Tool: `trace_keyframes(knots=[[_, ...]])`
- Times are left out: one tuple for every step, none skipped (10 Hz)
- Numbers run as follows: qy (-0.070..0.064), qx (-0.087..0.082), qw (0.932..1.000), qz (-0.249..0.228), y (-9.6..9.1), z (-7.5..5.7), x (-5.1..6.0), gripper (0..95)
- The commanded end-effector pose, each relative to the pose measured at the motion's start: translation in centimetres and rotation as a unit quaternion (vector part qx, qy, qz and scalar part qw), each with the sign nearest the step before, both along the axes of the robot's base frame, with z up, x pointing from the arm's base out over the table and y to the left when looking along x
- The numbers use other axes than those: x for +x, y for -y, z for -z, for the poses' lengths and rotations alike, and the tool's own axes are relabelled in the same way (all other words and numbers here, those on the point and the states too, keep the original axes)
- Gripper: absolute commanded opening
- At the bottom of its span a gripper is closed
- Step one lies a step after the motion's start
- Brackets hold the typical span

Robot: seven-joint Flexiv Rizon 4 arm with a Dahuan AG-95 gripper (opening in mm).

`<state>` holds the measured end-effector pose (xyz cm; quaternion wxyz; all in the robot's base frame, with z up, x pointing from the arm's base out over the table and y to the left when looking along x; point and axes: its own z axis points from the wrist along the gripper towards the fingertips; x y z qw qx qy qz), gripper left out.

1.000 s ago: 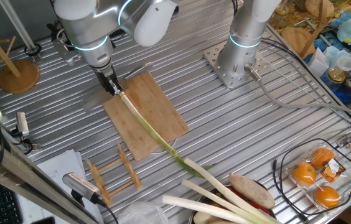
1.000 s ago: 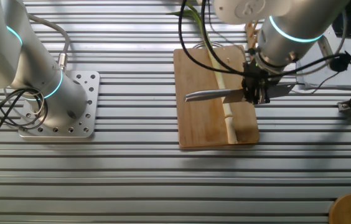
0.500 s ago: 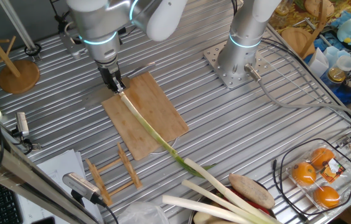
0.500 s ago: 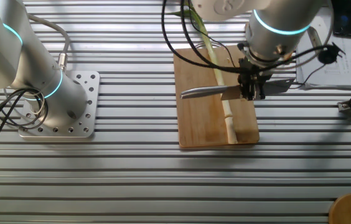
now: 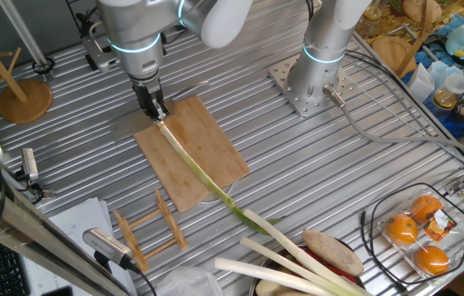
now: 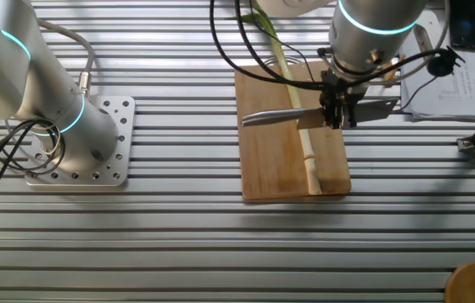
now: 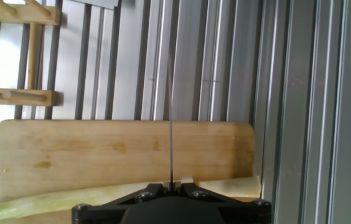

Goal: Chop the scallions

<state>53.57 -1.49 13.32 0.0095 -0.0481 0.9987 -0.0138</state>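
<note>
The scallion point(image 5: 200, 169) is one long thin stalk lying lengthwise on the wooden cutting board point(image 5: 212, 140). Its pale end is near the board's far corner and its green end runs off the near edge. My gripper point(image 5: 155, 108) is shut on a knife and stands over the stalk's pale end. In the other fixed view the gripper point(image 6: 335, 115) holds the knife point(image 6: 273, 117) crosswise above the scallion point(image 6: 293, 87) and board point(image 6: 271, 168). In the hand view the blade point(image 7: 170, 124) shows edge-on, above the board point(image 7: 101, 152) and the scallion point(image 7: 63, 200).
Thick pale leek-like stalks point(image 5: 285, 261) lie at the front. A small wooden rack point(image 5: 150, 228) stands by the board's near left, also in the hand view point(image 7: 15, 96). A second arm's base point(image 5: 306, 86) is bolted behind. A container of oranges point(image 5: 419, 232) sits at the right.
My gripper with the knife has risen a little, still over the stalk's pale end. The scallion has not moved.
</note>
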Motion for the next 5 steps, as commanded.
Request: trace_keyframes(knots=[[-0.001, 0.000, 1.0000, 0.007, -0.14, -0.19, -0.05, 0.0], [-0.001, 0.000, 1.0000, 0.008, -0.19, -0.29, -0.12, 0.0], [0.000, 0.000, 1.0000, 0.010, -0.26, -0.41, -0.32, 0.0], [0.001, 0.002, 0.9999, 0.010, -0.27, -0.43, -0.52, 0.0], [0.002, 0.002, 1.0000, 0.009, -0.26, -0.41, -0.74, 0.0]])
